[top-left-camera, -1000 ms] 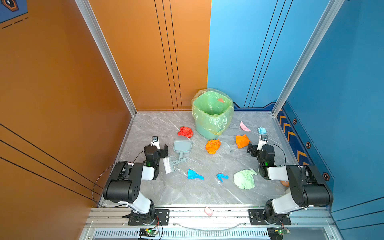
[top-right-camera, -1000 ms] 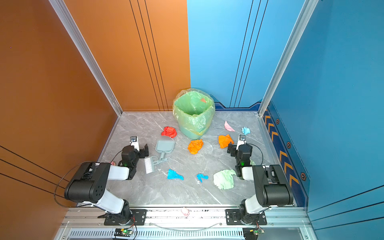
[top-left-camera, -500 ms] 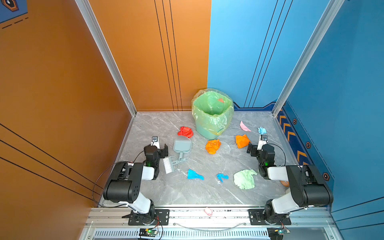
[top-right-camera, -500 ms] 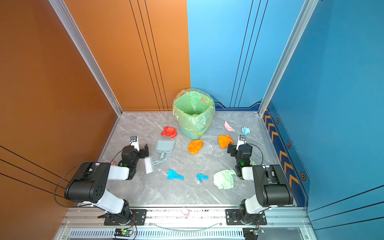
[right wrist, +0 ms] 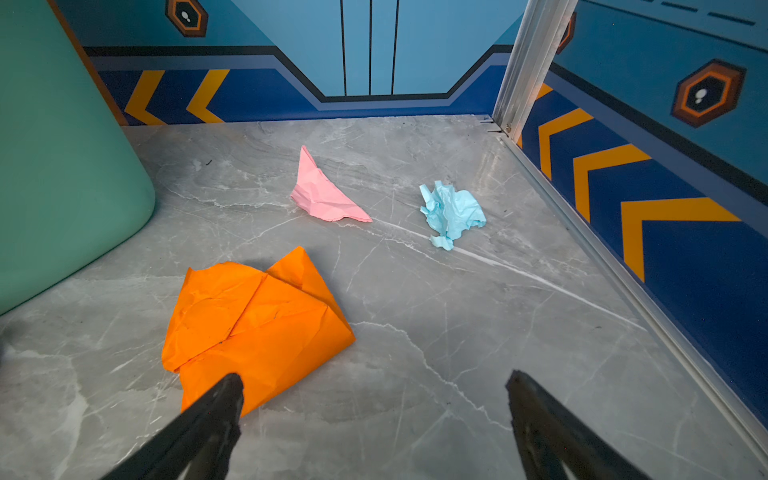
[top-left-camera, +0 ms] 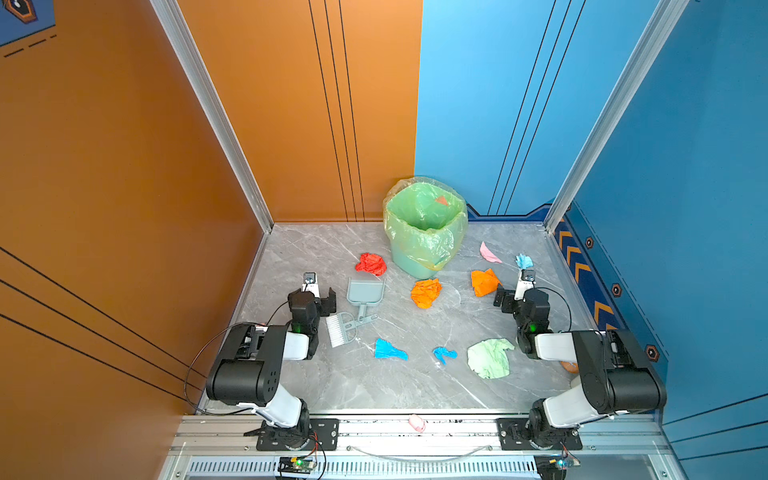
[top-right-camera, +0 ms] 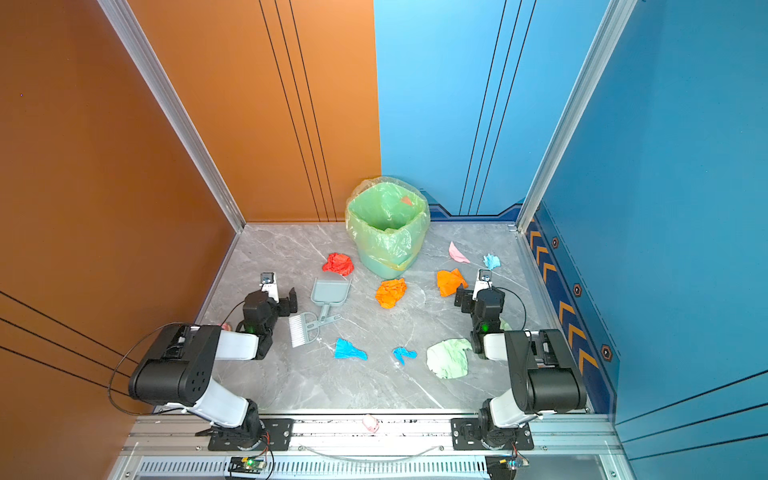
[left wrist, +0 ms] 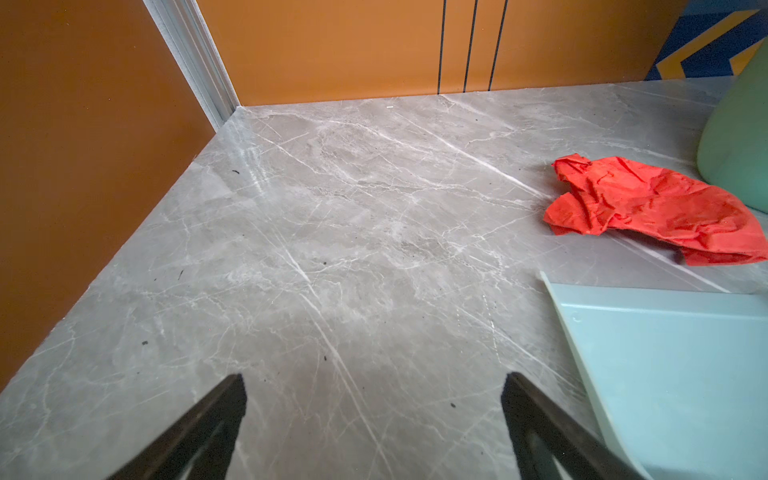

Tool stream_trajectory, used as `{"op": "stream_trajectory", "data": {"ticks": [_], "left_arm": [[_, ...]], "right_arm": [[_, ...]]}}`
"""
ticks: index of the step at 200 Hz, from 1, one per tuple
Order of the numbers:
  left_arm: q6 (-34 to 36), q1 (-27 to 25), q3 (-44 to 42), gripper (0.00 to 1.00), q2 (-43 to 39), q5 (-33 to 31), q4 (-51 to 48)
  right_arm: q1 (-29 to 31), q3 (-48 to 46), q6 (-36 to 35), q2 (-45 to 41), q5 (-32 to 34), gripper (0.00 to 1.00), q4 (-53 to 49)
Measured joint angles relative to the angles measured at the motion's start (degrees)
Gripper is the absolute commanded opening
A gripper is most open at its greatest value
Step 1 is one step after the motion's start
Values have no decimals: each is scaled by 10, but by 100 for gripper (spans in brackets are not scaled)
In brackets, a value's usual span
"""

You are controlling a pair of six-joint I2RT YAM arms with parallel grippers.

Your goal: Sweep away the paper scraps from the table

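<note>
Several paper scraps lie on the grey table point(top-left-camera: 374, 386): a red one point(top-left-camera: 370, 263), two orange ones point(top-left-camera: 426, 293) point(top-left-camera: 484, 282), a pink one point(top-left-camera: 489, 252), a pale blue one point(top-left-camera: 523, 261), two bright blue ones point(top-left-camera: 388, 350) point(top-left-camera: 444, 354) and a pale green one point(top-left-camera: 489, 358). My left gripper point(left wrist: 374, 380) hangs open over bare table, with the red scrap point(left wrist: 656, 212) ahead and to one side. My right gripper point(right wrist: 374, 380) is open too, one fingertip point(right wrist: 226, 395) just above the edge of an orange scrap point(right wrist: 253, 320). Neither gripper holds anything.
A green-lined bin point(top-left-camera: 424, 232) stands at the back middle. A pale blue dustpan point(top-left-camera: 365, 292) and a small brush point(top-left-camera: 338, 328) lie beside my left gripper point(top-left-camera: 318, 297). Orange and blue walls close three sides. A pink pig figurine point(top-left-camera: 417, 423) sits on the front rail.
</note>
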Motion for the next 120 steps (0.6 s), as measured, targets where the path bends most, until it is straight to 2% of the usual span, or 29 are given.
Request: {"op": "stream_trajectory", "data": {"ticks": [120], "left_arm": [[0, 0, 0, 98, -17, 0, -12]], "right_arm": [[3, 0, 4, -17, 4, 100, -22]]}}
